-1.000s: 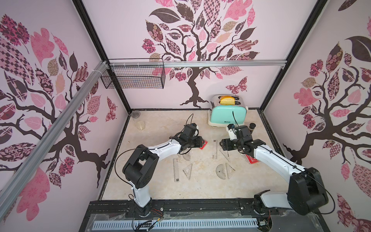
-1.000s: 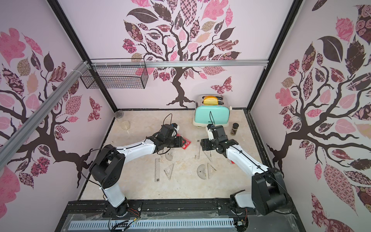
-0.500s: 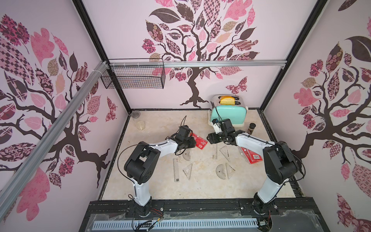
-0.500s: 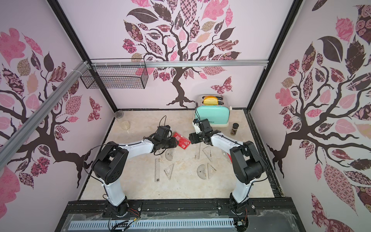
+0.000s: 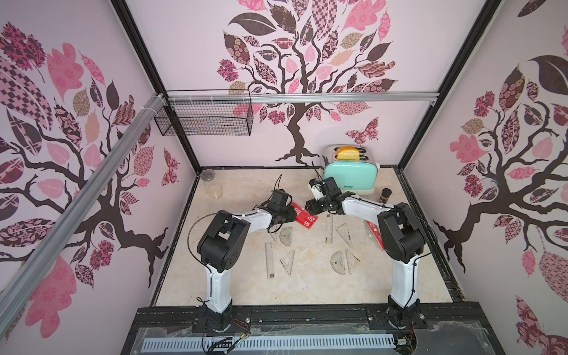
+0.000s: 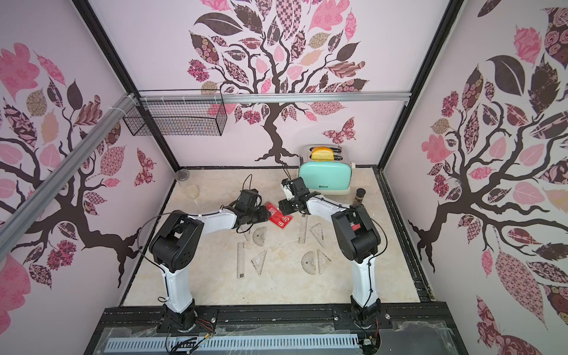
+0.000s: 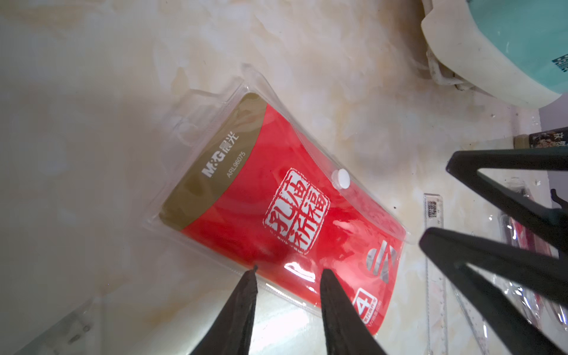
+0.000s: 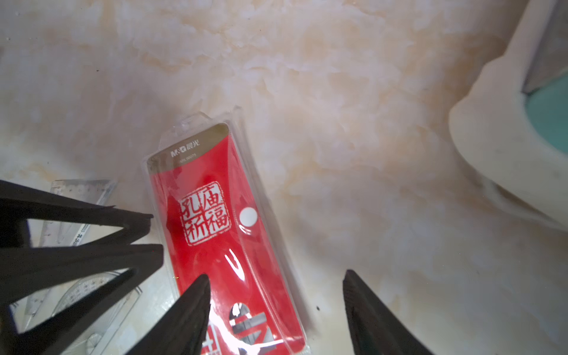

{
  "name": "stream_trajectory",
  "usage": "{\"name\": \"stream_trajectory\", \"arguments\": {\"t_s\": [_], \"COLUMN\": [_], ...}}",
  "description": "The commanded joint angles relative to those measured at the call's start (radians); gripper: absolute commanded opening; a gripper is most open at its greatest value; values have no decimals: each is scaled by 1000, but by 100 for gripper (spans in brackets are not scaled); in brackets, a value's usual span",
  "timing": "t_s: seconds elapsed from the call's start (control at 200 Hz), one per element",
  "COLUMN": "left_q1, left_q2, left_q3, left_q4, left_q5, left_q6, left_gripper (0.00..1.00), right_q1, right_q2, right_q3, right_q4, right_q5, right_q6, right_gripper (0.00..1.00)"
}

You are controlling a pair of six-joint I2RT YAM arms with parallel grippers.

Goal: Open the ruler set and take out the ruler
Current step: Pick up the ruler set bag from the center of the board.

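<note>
I'm at the opening step, and nothing is open yet. The ruler set (image 5: 304, 216), a red pouch in a clear sleeve, lies flat and slanted on the bench (image 5: 239, 196) in the middle, toward the far side. It sits between my two hands, to the near left of the toaster (image 5: 350, 179).

The left hand (image 7: 289, 273) is partly open and holds nothing. One tip is at the pouch's clear long edge and the other is over the red face. I can't tell whether either touches.

The right hand (image 8: 276, 276) stands wide and empty, with one finger above the pouch's end and the other over bare bench.

The white snap (image 7: 341, 178) looks fastened, with the flap down.

Next, I judge one hand must pin the pouch. The other must then catch the flap edge beside the snap and peel it up without dragging the slippery sleeve. Loose rulers (image 5: 270, 259) already lie nearer me.
</note>
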Motion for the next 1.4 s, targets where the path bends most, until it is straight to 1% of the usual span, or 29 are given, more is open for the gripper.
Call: {"name": "stream_trajectory", "arguments": {"t_s": [0.0,0.105,0.345,0.495,0.645,0.91,0.995,1.14,1.29,1.396], "left_q1": [9,15,22,25,28,27,27,26,27,28], "left_q2": [28,42,54,60,67,66,66,67,63,58], "left_q3": [24,30,22,21,24,21,21,18,14,14], "left_q4": [18,22,44,51,59,72,75,82,90,92], "left_q5": [1,5,18,28,37,49,51,52,47,47], "left_q6": [9,5,-2,-4,-5,-8,-9,-9,-10,-9], "left_gripper": [38,38,37,36,36,35,34,34,34,34], "right_q1": [23,39,66,69,70,70,70,70,70,70], "right_q2": [44,87,162,204,214,232,242,269,274,267], "right_q3": [77,124,198,252,253,254,260,286,284,277], "right_q4": [-75,-113,-180,-231,-244,-264,-267,-285,-288,-281], "right_q5": [28,56,142,160,168,208,204,193,203,215], "right_q6": [-26,-32,-42,-45,-47,-37,-35,-20,-7,-5], "right_gripper": [67,62,57,46,36,27,24,11,3,0]}}
